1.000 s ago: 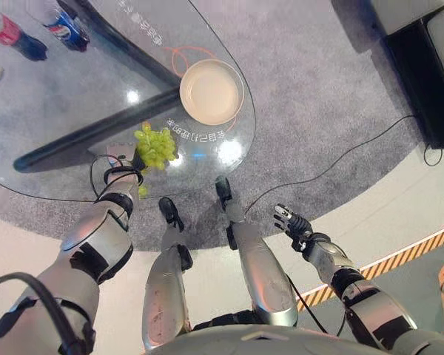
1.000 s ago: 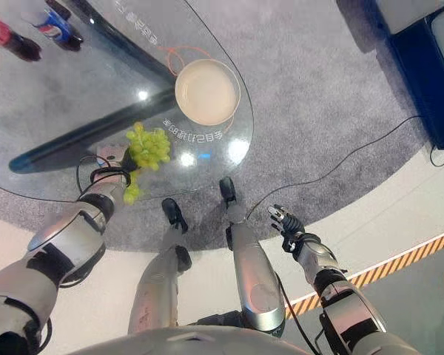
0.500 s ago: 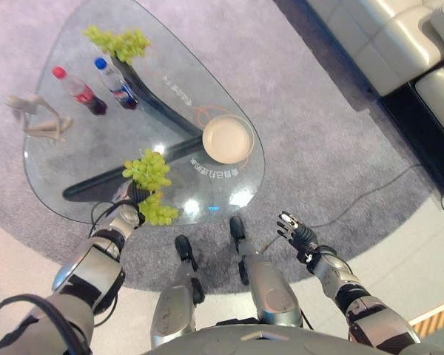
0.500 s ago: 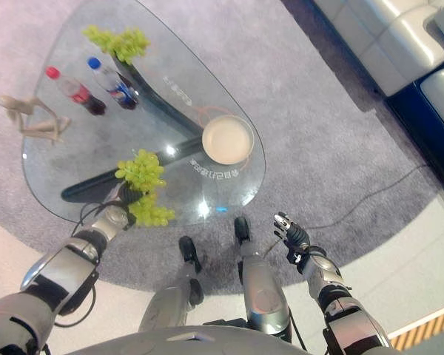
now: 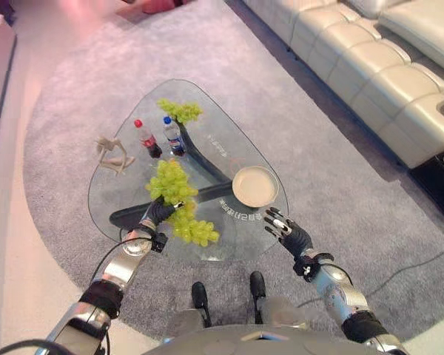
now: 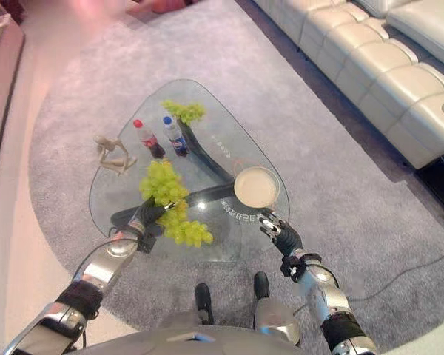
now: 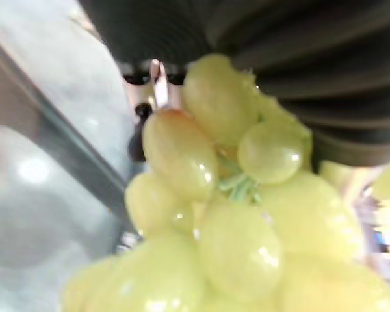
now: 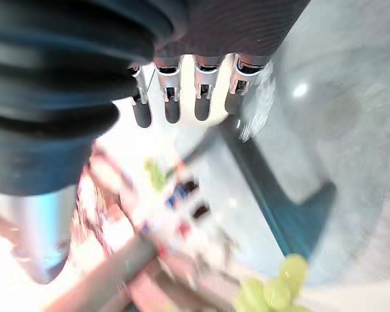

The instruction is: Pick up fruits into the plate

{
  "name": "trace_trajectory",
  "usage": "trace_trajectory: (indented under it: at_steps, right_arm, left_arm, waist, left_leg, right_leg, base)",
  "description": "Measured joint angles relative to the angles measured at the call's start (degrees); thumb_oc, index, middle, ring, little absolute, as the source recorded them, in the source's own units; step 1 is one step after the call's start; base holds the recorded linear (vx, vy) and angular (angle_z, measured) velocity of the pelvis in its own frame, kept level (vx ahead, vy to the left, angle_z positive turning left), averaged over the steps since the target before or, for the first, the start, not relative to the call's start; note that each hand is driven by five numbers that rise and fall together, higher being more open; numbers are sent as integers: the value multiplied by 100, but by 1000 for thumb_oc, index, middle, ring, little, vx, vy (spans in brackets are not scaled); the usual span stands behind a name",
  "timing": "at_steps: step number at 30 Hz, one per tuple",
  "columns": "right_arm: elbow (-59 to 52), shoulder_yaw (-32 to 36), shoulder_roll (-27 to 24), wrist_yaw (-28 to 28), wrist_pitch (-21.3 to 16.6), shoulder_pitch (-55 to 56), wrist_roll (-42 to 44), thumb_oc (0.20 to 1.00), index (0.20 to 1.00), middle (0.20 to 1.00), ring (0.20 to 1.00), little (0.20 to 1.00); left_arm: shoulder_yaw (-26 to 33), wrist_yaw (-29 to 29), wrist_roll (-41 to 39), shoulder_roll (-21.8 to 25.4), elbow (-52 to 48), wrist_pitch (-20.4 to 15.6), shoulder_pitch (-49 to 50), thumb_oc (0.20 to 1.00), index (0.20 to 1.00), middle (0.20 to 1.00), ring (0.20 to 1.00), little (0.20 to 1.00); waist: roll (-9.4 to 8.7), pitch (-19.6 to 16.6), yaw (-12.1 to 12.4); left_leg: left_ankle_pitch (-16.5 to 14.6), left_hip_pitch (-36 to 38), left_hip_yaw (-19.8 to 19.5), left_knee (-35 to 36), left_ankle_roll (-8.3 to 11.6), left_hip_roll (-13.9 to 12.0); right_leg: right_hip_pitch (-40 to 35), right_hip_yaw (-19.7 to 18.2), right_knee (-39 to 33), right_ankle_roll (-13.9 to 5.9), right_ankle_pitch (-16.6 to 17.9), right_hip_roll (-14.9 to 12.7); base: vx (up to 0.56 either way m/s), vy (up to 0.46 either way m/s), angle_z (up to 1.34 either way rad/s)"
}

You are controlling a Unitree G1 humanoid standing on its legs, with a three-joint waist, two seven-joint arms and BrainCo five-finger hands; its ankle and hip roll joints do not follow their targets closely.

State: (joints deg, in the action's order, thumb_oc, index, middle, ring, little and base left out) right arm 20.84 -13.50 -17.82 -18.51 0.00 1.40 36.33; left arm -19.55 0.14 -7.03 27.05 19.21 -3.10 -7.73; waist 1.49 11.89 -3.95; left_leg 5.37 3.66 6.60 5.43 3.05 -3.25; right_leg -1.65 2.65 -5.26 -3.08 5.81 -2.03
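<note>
The glass surface point(image 5: 207, 159) is seen from high above by both head eyes, looking down; nearly the same scene is shared. Each wrist view is taken very close, along its own hand, the left against grapes point(image 7: 227, 221).

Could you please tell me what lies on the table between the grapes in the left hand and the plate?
In the left eye view, only bare glass separates the grapes held by the left hand from the plate.

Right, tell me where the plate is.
In the left eye view the plate sits empty on the glass table, at its right edge, just beyond the open right hand and apart from the grapes.
</note>
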Motion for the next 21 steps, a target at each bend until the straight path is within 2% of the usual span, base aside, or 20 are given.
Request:
trace_trajectory:
  at_steps: [3, 5, 6, 8, 10, 14, 17, 21]
  right_arm:
    - [-196, -82, -149, -382, 352, -101, -105, 1000, 1000, 1000, 1000, 1000]
    - [-455, -93, -348, -837, 805, -142, -87, 1000, 1000, 1000, 1000, 1000]
    - [-489, -90, -358, -920, 907, -145, -67, 1000, 1000, 1000, 1000, 1000]
    - [-758, -177, -376, -1258, 1344, -157, 98, 1000, 1000, 1000, 1000, 1000]
    - [-877, -283, -382, -1403, 1547, -167, 190, 1000, 1000, 1000, 1000, 1000]
    - [-1229, -752, -385, -2093, 2445, -155, 551, 1000, 1000, 1000, 1000, 1000]
    - [-1303, -952, -407, -2217, 2875, -138, 751, 1000, 1000, 1000, 1000, 1000]
    - [-1409, -1002, -418, -2228, 3014, -70, 929, 1000, 1000, 1000, 1000, 1000]
  left_arm:
    - [1, -483, -55, 276, -449, -102, 22, 200, 200, 200, 200, 200]
    - [26, -938, -283, 525, -771, -238, 21, 200, 200, 200, 200, 200]
    - [32, -1028, -329, 552, -781, -277, 21, 200, 200, 200, 200, 200]
    - [43, -1430, -450, 661, -917, -303, 23, 200, 200, 200, 200, 200]
    - [40, -1640, -542, 700, -976, -308, 23, 200, 200, 200, 200, 200]
    - [-29, -2480, -850, 856, -1401, -308, 23, 200, 200, 200, 200, 200]
    - [-126, -2810, -938, 901, -1560, -308, 23, 200, 200, 200, 200, 200]
    - [-300, -2980, -1143, 922, -1703, -277, -41, 200, 200, 200, 200, 200]
  waist:
    - [-62, -144, 95]
    - [-125, -215, 191]
    - [-133, -270, 230]
    - [-189, -375, 284]
    - [-220, -403, 286]
    - [-252, -487, 375]
    - [-215, -572, 373]
    - [-165, -622, 375]
  left_leg:
    - [2, 58, -116, 0, -3, 9]
    - [-7, 196, -173, 0, -14, 21]
    - [-18, 201, -176, 1, -12, 20]
    - [-25, 253, -229, 2, -18, 31]
    - [-31, 306, -242, 2, -18, 34]
    - [-51, 410, -274, 2, -29, 56]
    - [-55, 405, -303, 2, -38, 81]
    - [-45, 404, -401, 3, -52, 113]
  right_leg:
    - [-116, 116, 0, -18, -32, -11]
    - [-286, 169, -4, -37, -67, -26]
    - [-293, 171, -5, -30, -83, -31]
    - [-388, 241, -15, -38, -103, -44]
    - [-450, 270, -26, -50, -123, -49]
    - [-576, 303, -28, -60, -157, -74]
    - [-591, 333, -28, -57, -172, -104]
    - [-641, 434, -28, -79, -188, -137]
  base:
    - [100, -55, 23]
    - [95, -42, 18]
    - [94, -42, 7]
    - [88, -27, 13]
    - [56, -5, 11]
    - [57, 22, 5]
    - [40, 32, 5]
    - [48, 38, 12]
